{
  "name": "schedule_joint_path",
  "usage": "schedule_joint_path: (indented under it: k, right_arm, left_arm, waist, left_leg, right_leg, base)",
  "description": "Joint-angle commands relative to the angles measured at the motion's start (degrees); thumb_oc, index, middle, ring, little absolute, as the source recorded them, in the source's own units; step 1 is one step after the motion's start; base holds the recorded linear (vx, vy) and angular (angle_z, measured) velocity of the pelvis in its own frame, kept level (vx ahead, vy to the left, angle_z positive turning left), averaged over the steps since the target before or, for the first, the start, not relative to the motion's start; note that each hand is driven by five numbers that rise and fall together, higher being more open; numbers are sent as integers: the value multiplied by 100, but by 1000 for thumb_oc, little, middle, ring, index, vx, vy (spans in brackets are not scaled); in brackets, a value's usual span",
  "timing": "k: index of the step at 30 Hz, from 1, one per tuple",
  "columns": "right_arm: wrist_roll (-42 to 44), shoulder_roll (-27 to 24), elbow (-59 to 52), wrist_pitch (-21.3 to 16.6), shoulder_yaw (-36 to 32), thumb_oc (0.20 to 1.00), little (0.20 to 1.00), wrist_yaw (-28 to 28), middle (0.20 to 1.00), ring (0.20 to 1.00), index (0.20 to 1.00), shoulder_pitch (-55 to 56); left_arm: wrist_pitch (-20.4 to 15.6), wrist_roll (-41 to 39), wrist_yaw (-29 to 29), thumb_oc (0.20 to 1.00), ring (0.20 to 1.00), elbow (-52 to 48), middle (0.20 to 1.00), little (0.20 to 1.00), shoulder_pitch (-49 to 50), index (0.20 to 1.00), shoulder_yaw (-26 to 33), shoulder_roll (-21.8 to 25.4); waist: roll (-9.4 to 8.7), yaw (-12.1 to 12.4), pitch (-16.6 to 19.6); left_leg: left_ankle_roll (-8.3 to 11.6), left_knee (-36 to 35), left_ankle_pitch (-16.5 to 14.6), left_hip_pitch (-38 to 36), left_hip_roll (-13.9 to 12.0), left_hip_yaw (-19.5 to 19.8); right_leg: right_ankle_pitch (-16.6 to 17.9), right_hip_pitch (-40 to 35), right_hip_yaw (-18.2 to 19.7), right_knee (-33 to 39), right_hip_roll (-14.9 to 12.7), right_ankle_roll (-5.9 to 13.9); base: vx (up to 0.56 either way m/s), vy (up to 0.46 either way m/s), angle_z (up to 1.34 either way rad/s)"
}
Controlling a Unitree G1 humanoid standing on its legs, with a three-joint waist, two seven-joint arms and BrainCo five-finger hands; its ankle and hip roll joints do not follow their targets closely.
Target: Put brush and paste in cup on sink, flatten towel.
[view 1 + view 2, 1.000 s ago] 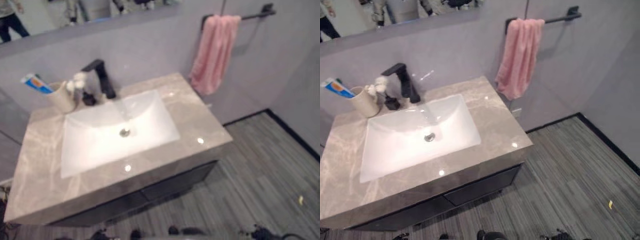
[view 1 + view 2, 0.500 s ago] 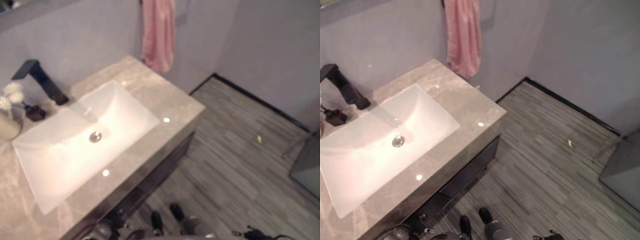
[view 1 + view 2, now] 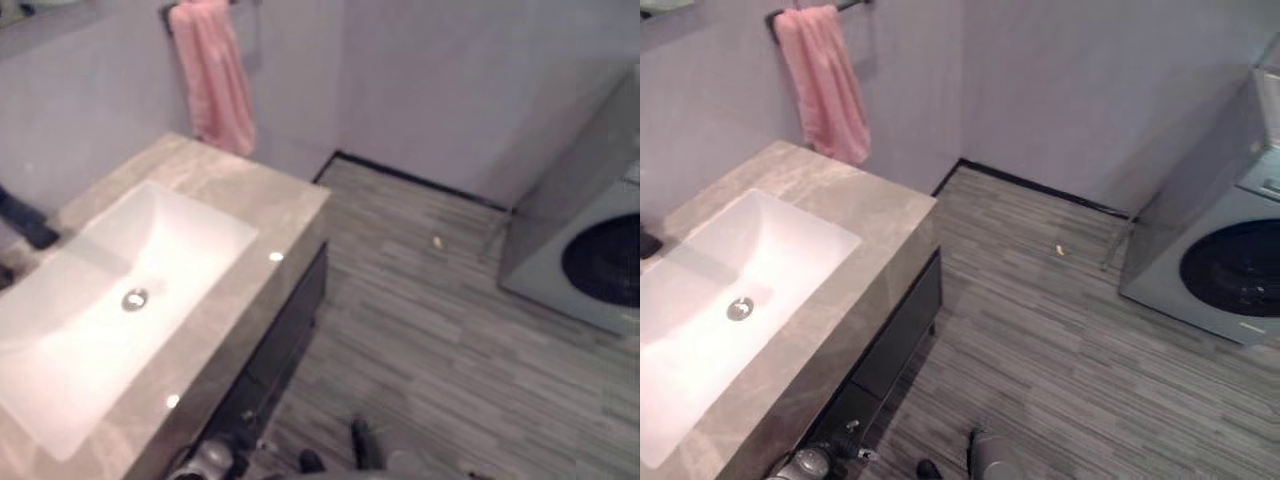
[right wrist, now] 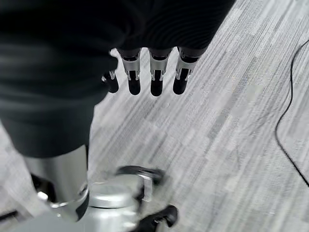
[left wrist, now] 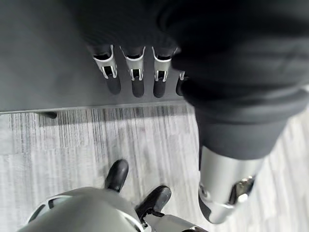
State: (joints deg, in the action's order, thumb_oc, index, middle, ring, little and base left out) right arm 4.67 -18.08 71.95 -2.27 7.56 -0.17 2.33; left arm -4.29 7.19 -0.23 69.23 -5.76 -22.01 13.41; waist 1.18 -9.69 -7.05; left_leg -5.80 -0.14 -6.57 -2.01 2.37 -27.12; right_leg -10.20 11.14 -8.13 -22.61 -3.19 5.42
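Both hands hang empty, the left close by the counter's front
The pink towel (image 3: pixel 823 82) droops bunched from the wall rail above the counter's (image 3: pixel 880 215) far right corner; the sink (image 3: pixel 730 290) is set in the counter. Left hand (image 5: pixel 136 72) and right hand (image 4: pixel 152 72) hang with fingers straight, holding nothing

We see a grey marble counter (image 3: pixel 855 275) with a white sink (image 3: pixel 730 290) sunk into it, running close to the counter's front edge; on the striped grey floor (image 3: pixel 1040 340), a washing machine (image 3: pixel 1220 260) stands at the far right edge; a small yellow scrap (image 3: pixel 1060 249) lies near the far wall.
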Motion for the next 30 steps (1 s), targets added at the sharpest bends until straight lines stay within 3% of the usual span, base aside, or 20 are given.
schedule_joint_path:
  k: [1, 3, 5, 13, 19, 20, 21, 22, 23, 24, 25, 26, 27, 30]
  right_arm:
    - [132, -242, 188, -88, 187, 1000, 1000, -96, 1000, 1000, 1000, -158]
    - [13, -245, 235, -81, 281, 1000, 1000, -133, 1000, 1000, 1000, -214]
    - [-29, -252, 308, -77, 281, 1000, 1000, -107, 1000, 1000, 1000, -138]
    - [114, -285, 440, -128, 186, 1000, 1000, -130, 1000, 1000, 1000, 7]
    - [134, -303, 422, -138, 178, 1000, 1000, -141, 1000, 1000, 1000, -1]
    - [257, -367, 402, -198, 181, 1000, 1000, -189, 1000, 1000, 1000, -89]
    - [266, -373, 405, -204, 207, 1000, 1000, -204, 1000, 1000, 1000, -137]
    - [266, -372, 406, -204, 208, 1000, 1000, -204, 1000, 1000, 1000, -139]
    - [265, -413, 406, -218, 267, 1000, 1000, -236, 1000, 1000, 1000, -243]
    - [274, -415, 412, -241, 418, 1000, 1000, -247, 1000, 1000, 1000, -434]
    - [274, -414, 413, -241, 419, 1000, 1000, -247, 1000, 1000, 1000, -434]
    - [211, -391, 431, -250, 545, 1000, 1000, -253, 1000, 1000, 1000, -489]
    - [192, -400, 441, -248, 557, 1000, 1000, -252, 1000, 1000, 1000, -513]
    - [232, -410, 427, -230, 495, 1000, 1000, -225, 1000, 1000, 1000, -436]
  left_arm:
    - [-56, 279, 30, 1000, 1000, 88, 1000, 1000, -136, 1000, -53, 163]
    - [-21, 321, 78, 1000, 1000, 205, 1000, 1000, -83, 1000, 36, 168]
    - [-24, 441, 79, 1000, 1000, 247, 1000, 1000, -94, 1000, -1, 166]
    - [-123, 159, 150, 1000, 1000, -31, 1000, 1000, -131, 1000, 40, 194]
    - [-107, 244, 152, 1000, 1000, 56, 1000, 1000, -130, 1000, 1, 181]
    - [-87, 302, 206, 1000, 1000, 181, 1000, 1000, -101, 1000, 1, 177]
    - [-93, 284, 216, 1000, 1000, 201, 1000, 1000, -103, 1000, -8, 170]
    - [-93, 284, 216, 1000, 1000, 202, 1000, 1000, -105, 1000, -7, 172]
    - [-97, 250, 234, 1000, 1000, 221, 1000, 1000, -92, 1000, -48, 142]
    - [-97, 184, 280, 1000, 1000, 289, 1000, 1000, -89, 1000, -81, 122]
    - [-97, 183, 280, 1000, 1000, 289, 1000, 1000, -90, 1000, -81, 123]
    - [-99, 82, 313, 1000, 1000, 333, 1000, 1000, -77, 1000, -80, 92]
    - [-105, 59, 313, 1000, 1000, 340, 1000, 1000, -72, 1000, -93, 74]
    - [-97, -6, 312, 1000, 1000, 318, 1000, 1000, -28, 1000, -85, 53]
  waist:
    - [107, 142, 145]
    - [107, 231, 205]
    - [101, 179, 218]
    - [96, 151, 160]
    - [102, 123, 169]
    - [5, 199, 131]
    - [-40, 261, 105]
    - [-42, 261, 111]
    - [-97, 384, 70]
    - [-200, 578, 42]
    - [-201, 574, 54]
    - [-261, 728, 18]
    - [-267, 740, 19]
    - [-168, 694, 98]
  left_leg:
    - [-40, -220, -287, -60, 29, 256]
    - [41, -397, -124, -33, -18, -88]
    - [89, -377, -89, -46, -37, -97]
    - [267, -235, 27, 9, -71, 421]
    - [303, -289, 76, -11, -96, 439]
    - [353, -39, 130, 118, -143, 788]
    - [367, 114, 112, 212, -110, 1110]
    - [367, 118, 115, 224, -110, 1109]
    - [361, 293, 86, 367, -1, 1791]
    - [346, 637, 26, 594, 193, 2952]
    - [346, 641, 28, 611, 196, 2956]
    - [352, 1106, 84, 881, 456, 3956]
    - [375, 1169, 121, 925, 469, 4097]
    - [344, 886, 74, 712, 336, 3817]
  right_leg:
    - [187, -731, -25, 1009, 137, 5]
    - [329, -868, -54, 1645, 229, -33]
    - [326, -914, 82, 1769, 329, -76]
    - [496, -1162, 509, 2348, 501, -273]
    - [505, -1192, 581, 2405, 536, -309]
    - [513, -1213, 751, 2424, 624, -469]
    - [518, -1202, 806, 2399, 632, -501]
    - [520, -1193, 806, 2399, 631, -503]
    - [523, -1162, 918, 2363, 652, -535]
    - [529, -1075, 1259, 2259, 725, -581]
    - [530, -1059, 1254, 2258, 723, -581]
    - [593, -1005, 1541, 2219, 769, -566]
    - [609, -1002, 1611, 2222, 774, -547]
    - [573, -1055, 1665, 2248, 751, -539]
  base:
    - [10, -157, -51]
    - [-24, -219, -43]
    - [3, -234, -92]
    - [19, -205, -13]
    - [-2, -117, 0]
    - [-34, -379, 14]
    - [-36, -380, 7]
    - [-25, -120, -14]
    - [-30, -153, -48]
    - [-29, -152, -44]
    - [-47, -123, -80]
    - [-36, -19, -100]
    - [-18, 14, -133]
    - [53, 135, -59]
